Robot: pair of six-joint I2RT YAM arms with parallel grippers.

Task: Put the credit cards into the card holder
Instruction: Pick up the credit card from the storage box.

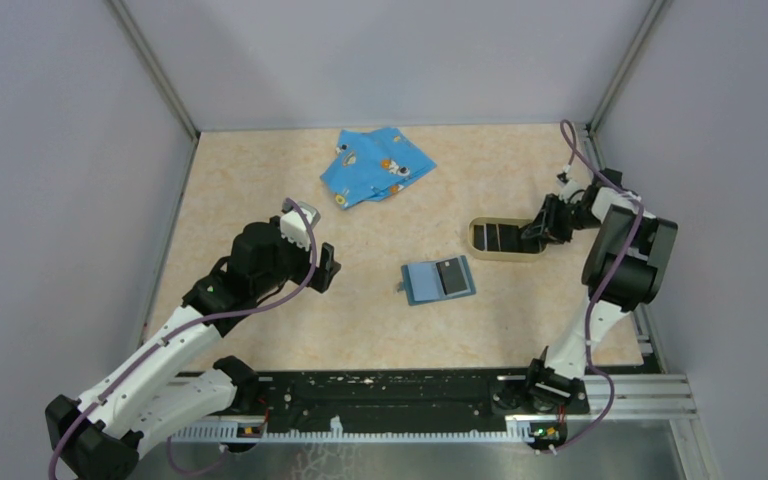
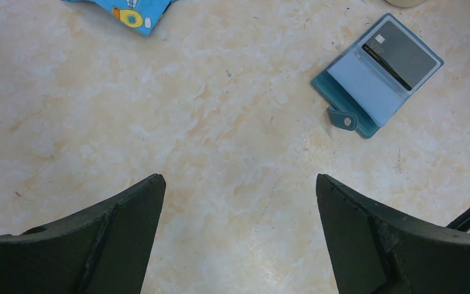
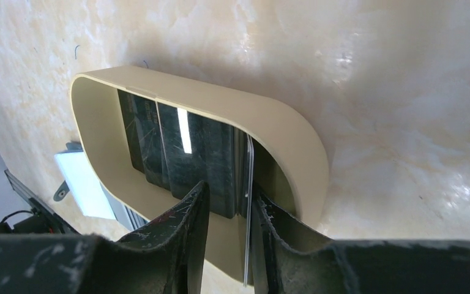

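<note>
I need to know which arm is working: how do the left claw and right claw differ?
The left claw gapes wide; the right claw is narrowed around a credit card standing on edge. The left claw hangs over bare table, apart from the card holder; the right claw reaches into the tan tray. Both have black fingers.

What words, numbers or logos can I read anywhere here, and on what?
Nothing can be read.
Card in the holder: a line of tiny print along one edge, too small to read.
Cards in the tray: glare, no legible text.
Cloth: cartoon pictures only, no words visible.
</note>
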